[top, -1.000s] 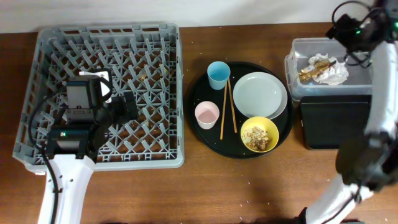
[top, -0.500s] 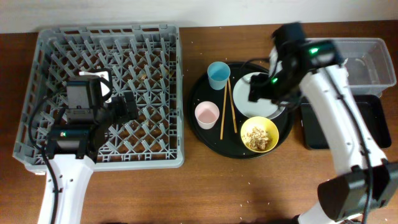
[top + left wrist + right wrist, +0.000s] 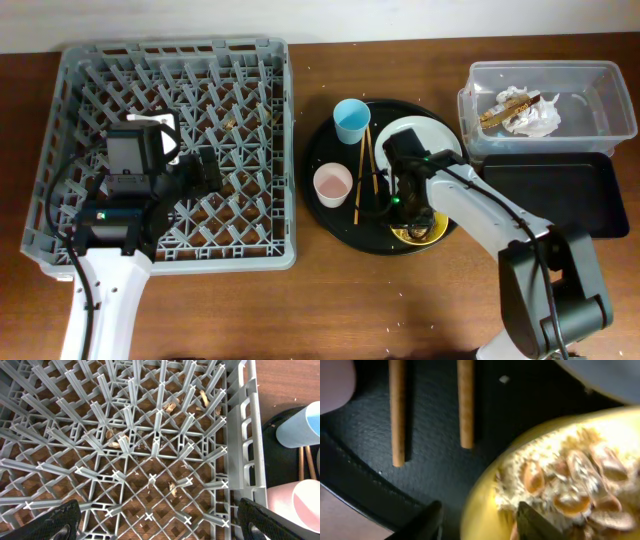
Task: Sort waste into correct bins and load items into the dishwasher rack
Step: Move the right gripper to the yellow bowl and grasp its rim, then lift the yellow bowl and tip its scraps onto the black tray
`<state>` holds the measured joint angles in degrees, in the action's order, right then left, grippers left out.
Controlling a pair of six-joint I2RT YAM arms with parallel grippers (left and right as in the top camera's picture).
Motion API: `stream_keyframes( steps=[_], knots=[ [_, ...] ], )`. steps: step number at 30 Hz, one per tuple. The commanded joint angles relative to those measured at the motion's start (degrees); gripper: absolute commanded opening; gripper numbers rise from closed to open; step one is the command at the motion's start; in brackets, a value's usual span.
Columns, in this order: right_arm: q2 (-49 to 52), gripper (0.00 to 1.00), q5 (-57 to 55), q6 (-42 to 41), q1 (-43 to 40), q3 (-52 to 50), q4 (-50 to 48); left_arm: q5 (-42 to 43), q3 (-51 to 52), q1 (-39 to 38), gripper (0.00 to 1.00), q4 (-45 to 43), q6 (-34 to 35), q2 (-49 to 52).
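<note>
Half a second ago the right arm hung over the white plate (image 3: 440,138). Now it has dropped to the yellow bowl (image 3: 433,231) at the front of the round black tray (image 3: 343,236), and it hides most of the bowl from the overhead camera. The right gripper (image 3: 400,205) sits at the bowl's left rim. The clear tub (image 3: 600,72) is uncovered again, with white napkins (image 3: 535,120) and the gold-brown wrapper (image 3: 497,113) inside. The black rectangular tray (image 3: 550,195) lies just in front of it. The left arm has not moved: the left gripper (image 3: 203,172) hangs over the dishwasher rack (image 3: 175,48), jaws spread wide and empty.

The right wrist camera shows what the overhead cannot. The fingers (image 3: 427,521) straddle the bowl's rim, one outside over the tray and one inside over the food scraps (image 3: 570,485). They are spread apart and, as far as the blur allows, not pinching the rim. The chopsticks (image 3: 465,405) lie just left of the bowl. The left wrist camera shows beige crumbs (image 3: 170,407) lying in the rack's lattice, with the blue cup (image 3: 300,425) and pink cup (image 3: 305,505) beyond its wall
</note>
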<state>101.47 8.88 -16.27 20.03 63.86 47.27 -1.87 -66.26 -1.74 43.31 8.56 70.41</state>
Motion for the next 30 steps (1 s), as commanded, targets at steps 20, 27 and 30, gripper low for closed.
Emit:
stream_keyframes(
  steps=[20, 27, 30],
  knots=[
    [-5.75, 0.04, -6.05, 4.09, -0.9, 26.86, 24.04, 0.63, -0.81, 0.42, 0.99, -0.11, -0.92, 0.04],
    [-7.89, 0.04, 15.41, 18.78, -27.08, 28.81, 28.65, 0.63, -0.81, 0.42, 0.99, -0.11, -0.94, 0.04],
    [-5.4, 0.04, 23.3, 22.4, -38.84, 28.15, 27.39, 0.66, -0.81, 0.42, 0.99, -0.11, -0.94, 0.04]
  ],
)
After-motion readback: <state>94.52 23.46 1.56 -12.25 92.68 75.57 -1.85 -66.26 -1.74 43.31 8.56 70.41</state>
